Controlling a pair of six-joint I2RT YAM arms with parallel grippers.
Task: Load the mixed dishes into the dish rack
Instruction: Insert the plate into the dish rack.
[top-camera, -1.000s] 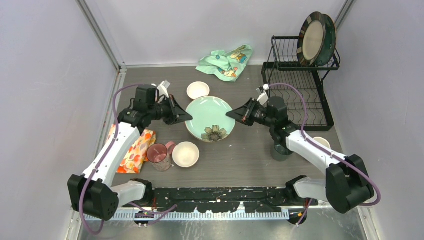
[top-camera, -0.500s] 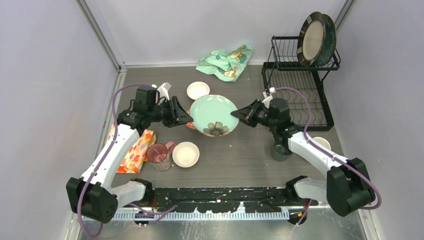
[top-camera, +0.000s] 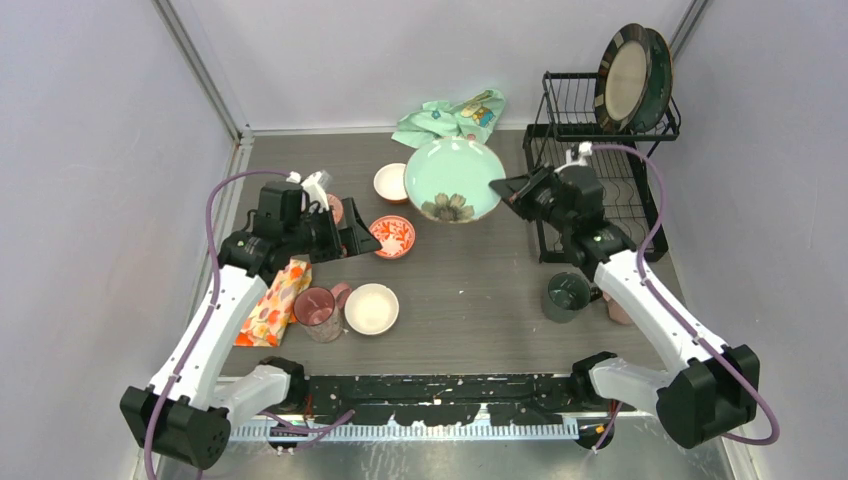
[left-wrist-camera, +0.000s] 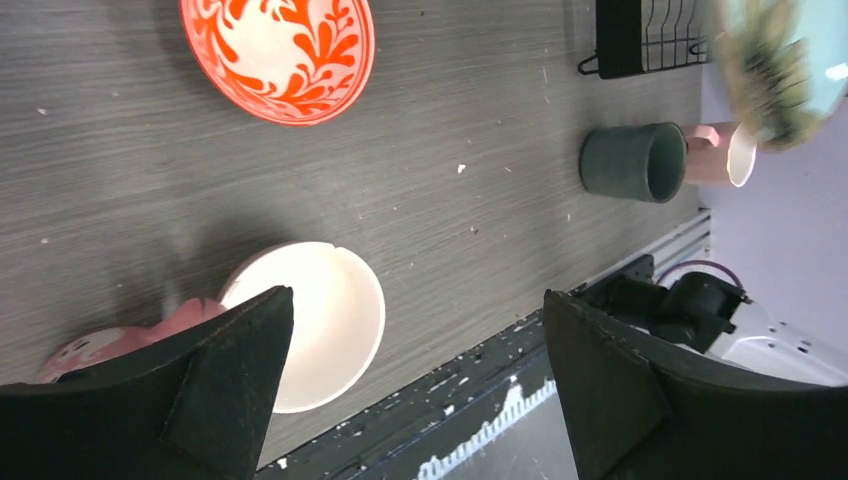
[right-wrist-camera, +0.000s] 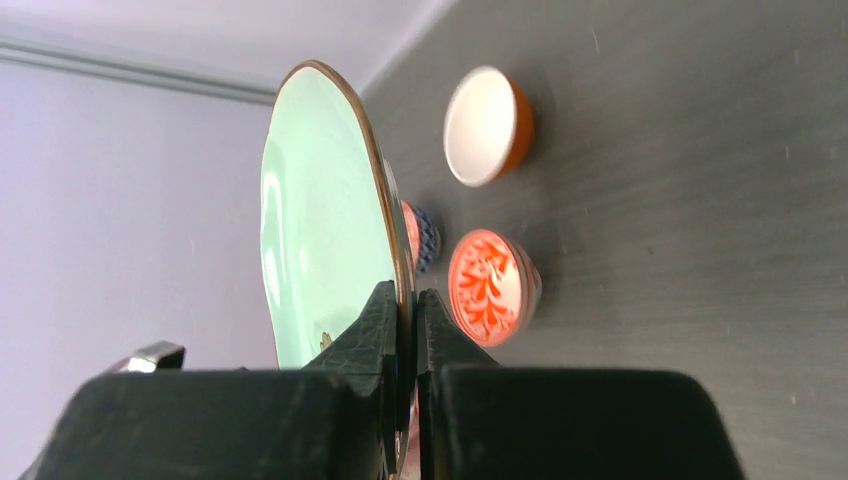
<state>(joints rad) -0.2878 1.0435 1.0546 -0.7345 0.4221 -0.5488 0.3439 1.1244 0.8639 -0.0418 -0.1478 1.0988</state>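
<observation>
Right jaws pinch the rim of the pale green round floral plate (top-camera: 452, 176), held aloft just left of the black wire dish rack (top-camera: 625, 215); left jaws gape empty, well left of it.

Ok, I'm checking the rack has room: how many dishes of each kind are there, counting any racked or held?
Plates: 3 (pale green plate, beige plate, blue-green plate)
Bowls: 4 (red bowl, blue bowl, white bowl, orange-sided bowl)
Cups: 3 (pink mug, green cup, pink cup)
Total: 10
</observation>
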